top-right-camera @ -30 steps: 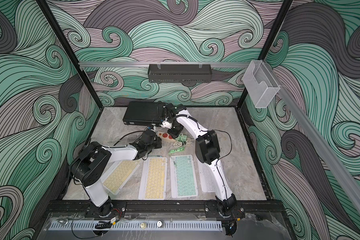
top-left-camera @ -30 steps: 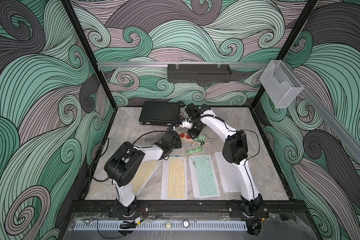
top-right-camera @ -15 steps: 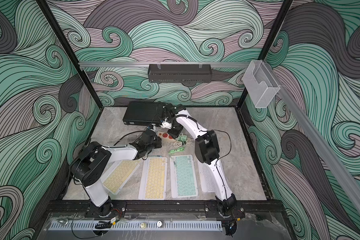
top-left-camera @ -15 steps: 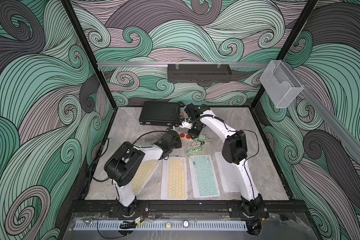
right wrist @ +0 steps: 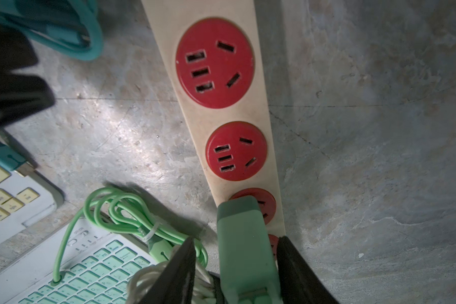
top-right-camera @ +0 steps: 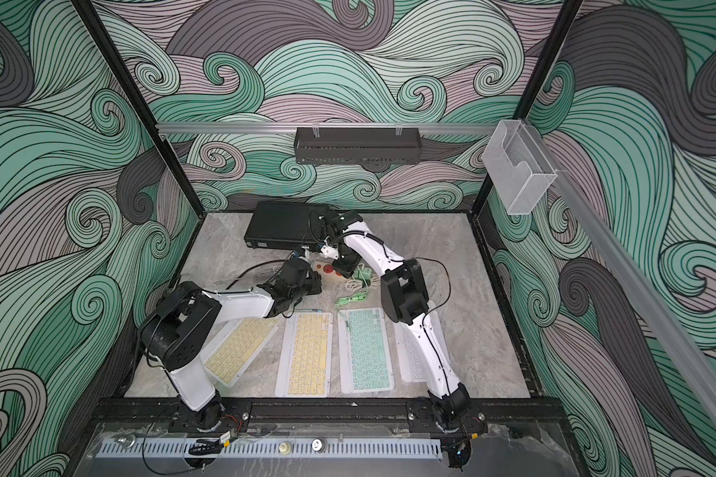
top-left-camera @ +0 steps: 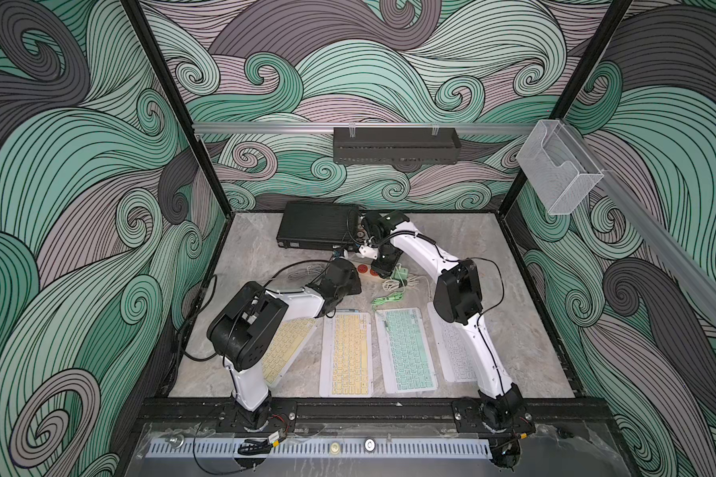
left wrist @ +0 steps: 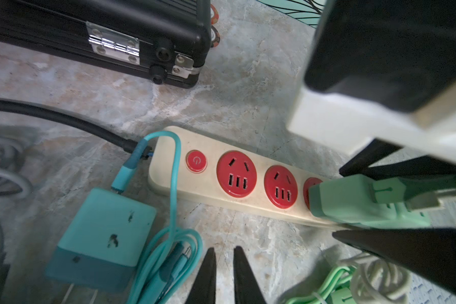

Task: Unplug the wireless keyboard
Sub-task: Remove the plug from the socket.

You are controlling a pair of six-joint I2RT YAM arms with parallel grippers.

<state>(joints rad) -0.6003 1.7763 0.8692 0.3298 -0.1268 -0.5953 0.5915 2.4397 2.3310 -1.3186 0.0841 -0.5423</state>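
Note:
A green charger (right wrist: 245, 250) stands plugged into the end socket of a beige power strip (right wrist: 229, 114) with red sockets. Its green cable (right wrist: 121, 208) runs into the green keyboard (right wrist: 95, 273). My right gripper (right wrist: 237, 260) straddles the charger from above, open; one finger stands a little off it, the other close against it. In a top view the right gripper (top-left-camera: 385, 264) hangs over the strip's end. My left gripper (left wrist: 224, 252) hovers low beside the strip (left wrist: 169, 163), fingers nearly together, nothing between them. From there the green charger (left wrist: 353, 200) shows between the right fingers.
A teal charger (left wrist: 103, 226) lies unplugged with its coiled cable by the strip's switch end. A black case (top-left-camera: 315, 225) sits behind. Two yellow keyboards (top-left-camera: 348, 355), the green keyboard (top-left-camera: 406, 351) and a white one (top-left-camera: 455, 355) line the front. A white cable bundle (left wrist: 379, 279) lies nearby.
My left arm stays where it was; the right has moved a little left and down. The right jaws have spread a little round the green charger.

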